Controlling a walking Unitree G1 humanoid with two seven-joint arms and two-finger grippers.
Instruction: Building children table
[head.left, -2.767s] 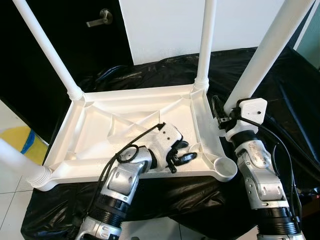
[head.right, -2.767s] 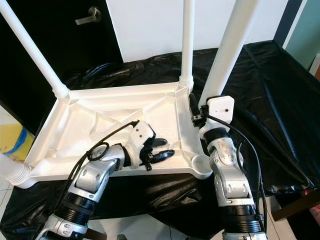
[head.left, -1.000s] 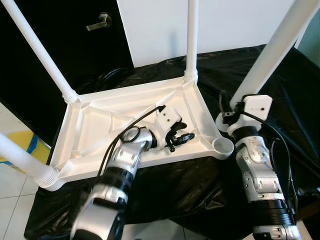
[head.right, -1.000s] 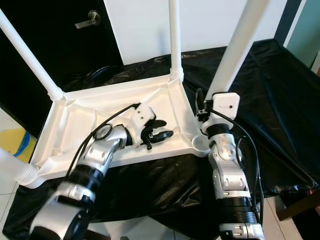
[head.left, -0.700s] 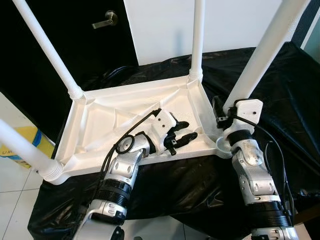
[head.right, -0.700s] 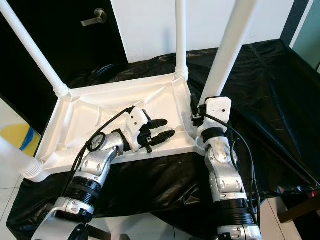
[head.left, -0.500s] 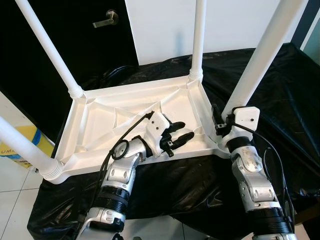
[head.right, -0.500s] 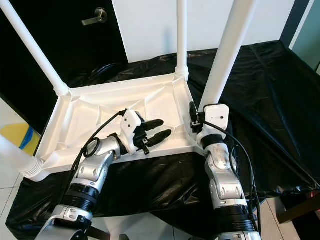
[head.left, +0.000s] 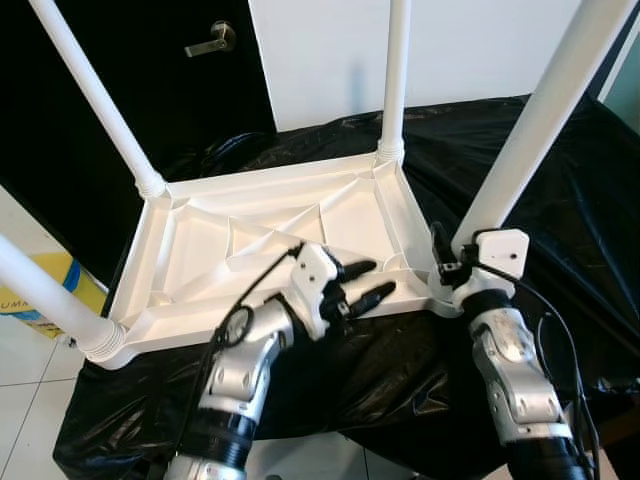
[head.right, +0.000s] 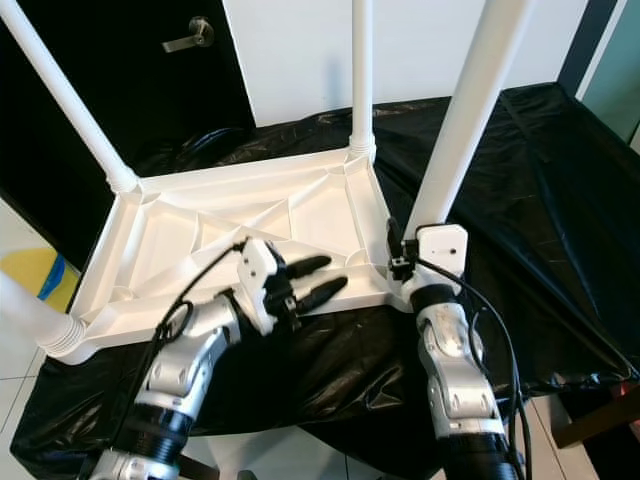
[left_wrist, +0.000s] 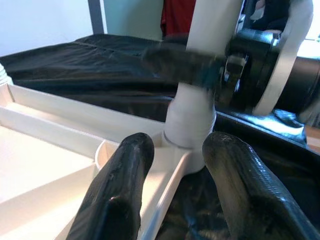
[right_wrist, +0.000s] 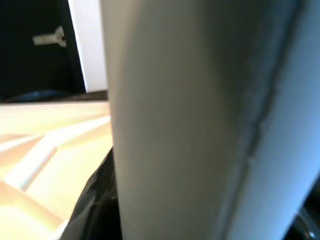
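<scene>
The white children's table top (head.left: 200, 262) lies upside down on a black sheet. Three white legs stand in its corners: far left (head.left: 95, 95), far right (head.left: 395, 70) and near left (head.left: 40, 290). A fourth white leg (head.left: 530, 130) stands upright at the near right corner socket (left_wrist: 192, 120). My right gripper (head.left: 452, 258) is shut around that leg just above the socket, and the leg's surface (right_wrist: 190, 125) is pressed close to the right wrist camera. My left gripper (head.left: 378, 277) hovers open over the near rim, its fingers (left_wrist: 120, 190) pointing at the socket, holding nothing.
The black sheet (head.left: 560, 230) covers the support under the table top and hangs over its front. A black door with a lever handle (head.left: 210, 40) and a white wall stand behind. A yellow object (head.left: 75, 290) lies on the tiled floor at left.
The held leg, first beside the empty corner socket, now stands in it. My left gripper has risen a little and turned, still over the near part of the table top.
</scene>
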